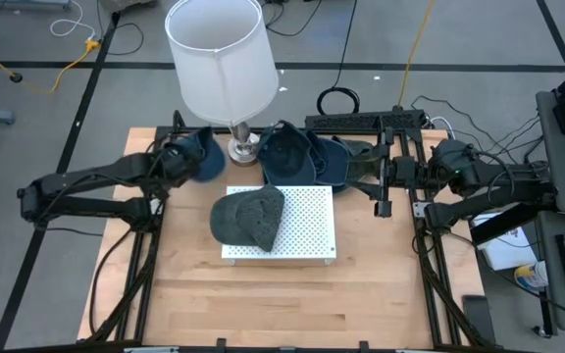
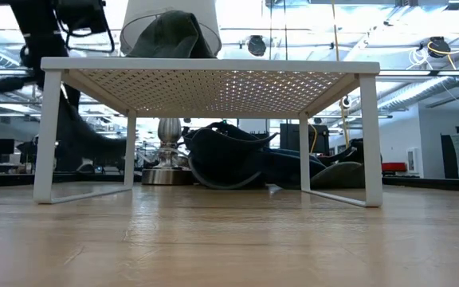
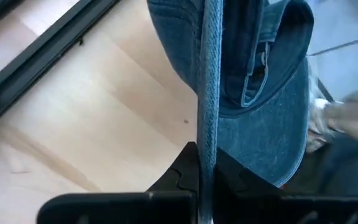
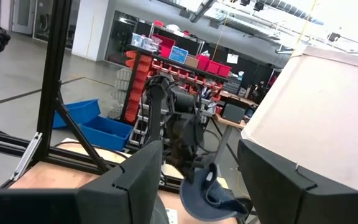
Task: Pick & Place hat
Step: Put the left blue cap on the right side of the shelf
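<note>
Blue hat point(image 1: 201, 157) is clamped by the edge of its crown in the left hand point(image 1: 178, 160), held off the tabletop point(image 1: 263, 304) beside the lamp point(image 1: 226, 74). Right hand point(image 1: 381, 176) is parked apart at the far right. Grip should be kept firm; hat should be carried over the rack point(image 1: 307, 235), clear of the grey hat point(image 1: 248, 218).

A blue denim cap point(image 1: 202, 157) hangs by the edge of its crown, pinched edge-on in the left hand point(image 1: 179, 160), above the counter beside the lamp base. A dark grey hat point(image 1: 249, 216) lies on the white perforated rack's top, at its left side. More dark blue caps point(image 1: 302, 157) lie heaped on the counter behind the rack.
</note>
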You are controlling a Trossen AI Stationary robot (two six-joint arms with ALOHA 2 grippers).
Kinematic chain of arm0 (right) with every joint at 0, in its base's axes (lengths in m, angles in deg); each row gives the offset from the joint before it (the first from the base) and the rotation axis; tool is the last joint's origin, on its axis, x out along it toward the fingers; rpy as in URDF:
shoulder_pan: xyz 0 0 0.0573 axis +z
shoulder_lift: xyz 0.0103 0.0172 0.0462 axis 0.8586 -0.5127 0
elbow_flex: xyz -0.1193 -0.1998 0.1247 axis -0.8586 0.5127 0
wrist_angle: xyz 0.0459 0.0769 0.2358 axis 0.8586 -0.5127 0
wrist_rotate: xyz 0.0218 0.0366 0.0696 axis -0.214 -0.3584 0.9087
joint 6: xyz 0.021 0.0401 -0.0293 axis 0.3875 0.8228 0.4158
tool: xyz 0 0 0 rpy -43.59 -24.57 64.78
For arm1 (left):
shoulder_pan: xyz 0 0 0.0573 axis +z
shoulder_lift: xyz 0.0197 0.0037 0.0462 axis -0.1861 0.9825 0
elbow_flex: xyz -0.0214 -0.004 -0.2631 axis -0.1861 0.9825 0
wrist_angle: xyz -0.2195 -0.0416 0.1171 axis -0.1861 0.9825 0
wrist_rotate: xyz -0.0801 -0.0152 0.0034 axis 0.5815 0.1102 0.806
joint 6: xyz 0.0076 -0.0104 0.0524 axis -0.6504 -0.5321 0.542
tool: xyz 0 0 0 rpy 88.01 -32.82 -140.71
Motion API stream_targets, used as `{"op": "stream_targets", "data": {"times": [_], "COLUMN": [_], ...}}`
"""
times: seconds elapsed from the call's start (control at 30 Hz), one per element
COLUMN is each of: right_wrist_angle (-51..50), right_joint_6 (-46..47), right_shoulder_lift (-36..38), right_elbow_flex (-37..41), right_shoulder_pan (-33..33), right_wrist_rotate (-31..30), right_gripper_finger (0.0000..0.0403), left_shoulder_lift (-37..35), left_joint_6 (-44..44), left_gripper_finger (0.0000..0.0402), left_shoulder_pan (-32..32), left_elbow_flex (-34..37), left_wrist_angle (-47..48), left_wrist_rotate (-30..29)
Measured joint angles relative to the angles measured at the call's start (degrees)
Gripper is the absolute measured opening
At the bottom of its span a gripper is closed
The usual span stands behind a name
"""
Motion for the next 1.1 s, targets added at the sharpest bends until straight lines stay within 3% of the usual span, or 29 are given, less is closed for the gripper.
{"op": "stream_targets", "data": {"times": [0.33,0.73,1.1], "right_wrist_angle": [-0.02,0.04,4.83], "right_joint_6": [4.70,16.05,20.02], "right_shoulder_lift": [-0.06,-2.64,-8.00], "right_elbow_flex": [0.00,0.00,0.00], "right_shoulder_pan": [0.02,1.01,7.12], "right_wrist_rotate": [0.15,0.16,0.17], "right_gripper_finger": [0.0208,0.0208,0.0208], "left_shoulder_lift": [-0.43,-1.82,-1.86], "left_joint_6": [4.41,11.66,15.25], "left_gripper_finger": [0.0008,0.0008,0.0008], "left_shoulder_pan": [-3.23,-13.82,-27.45], "left_elbow_flex": [-10.27,-16.39,-21.25], "left_wrist_angle": [10.00,9.14,4.13], "left_wrist_rotate": [-2.25,1.75,4.12]}}
